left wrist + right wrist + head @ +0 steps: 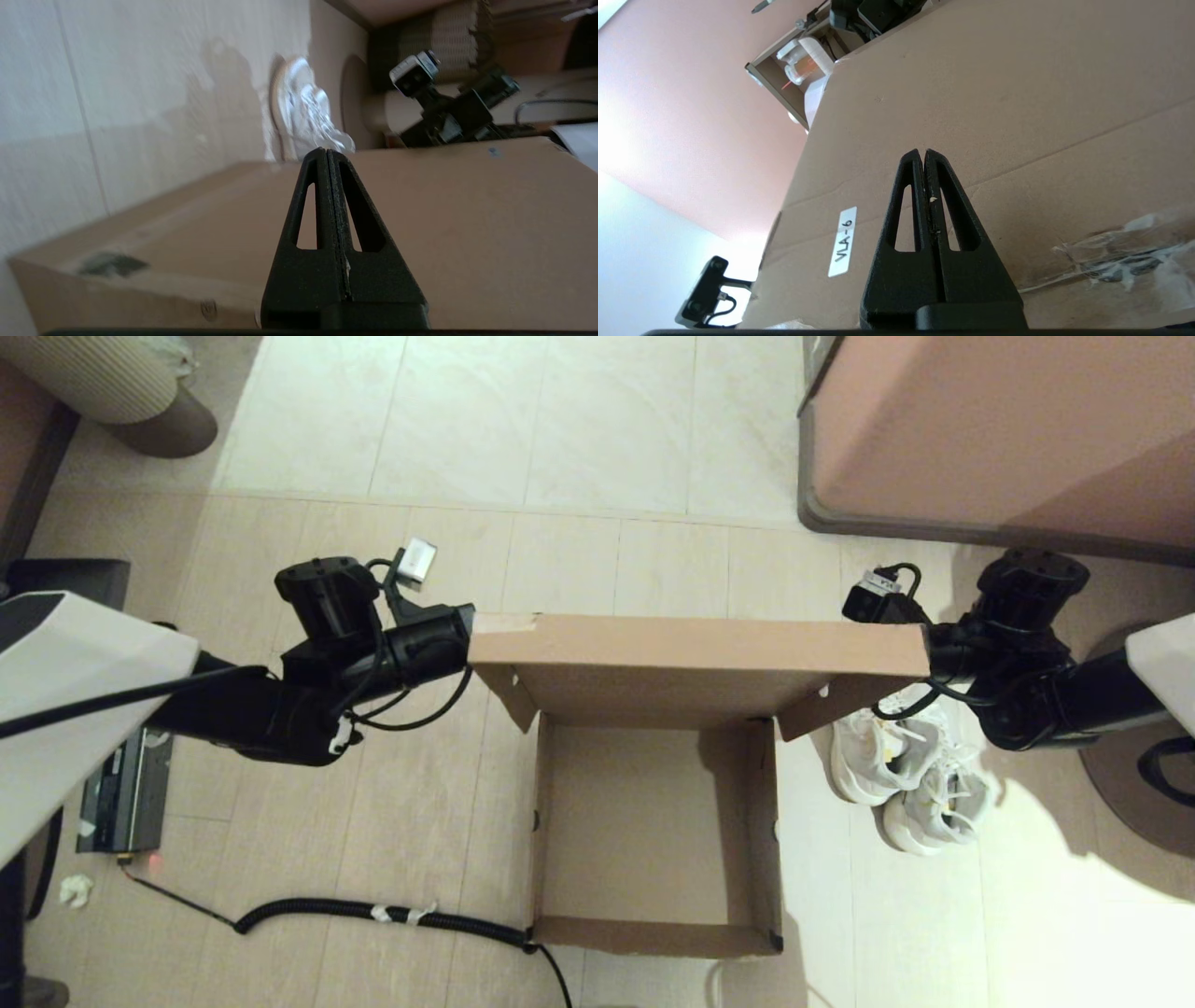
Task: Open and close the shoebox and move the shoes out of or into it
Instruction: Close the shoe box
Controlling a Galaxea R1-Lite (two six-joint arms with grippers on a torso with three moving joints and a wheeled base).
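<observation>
The brown cardboard shoebox (653, 821) stands open on the floor, its inside empty. Its hinged lid (691, 658) is raised at the far side, with both side flaps hanging down. My left gripper (464, 633) is shut at the lid's left end, fingers pressed together (327, 151) against the cardboard with nothing between them. My right gripper (929, 649) is shut at the lid's right end (923, 153), near the white sticker (843, 241). The white sneakers (910, 775) sit side by side on the floor right of the box, partly under my right arm, and also show past the lid's edge (303, 112).
A large pinkish-brown furniture block (1008, 429) stands at the back right. A black corrugated cable (373, 910) runs across the floor to the box's near left corner. A black device (121, 793) lies at the left, and a round base (1139, 775) at the right.
</observation>
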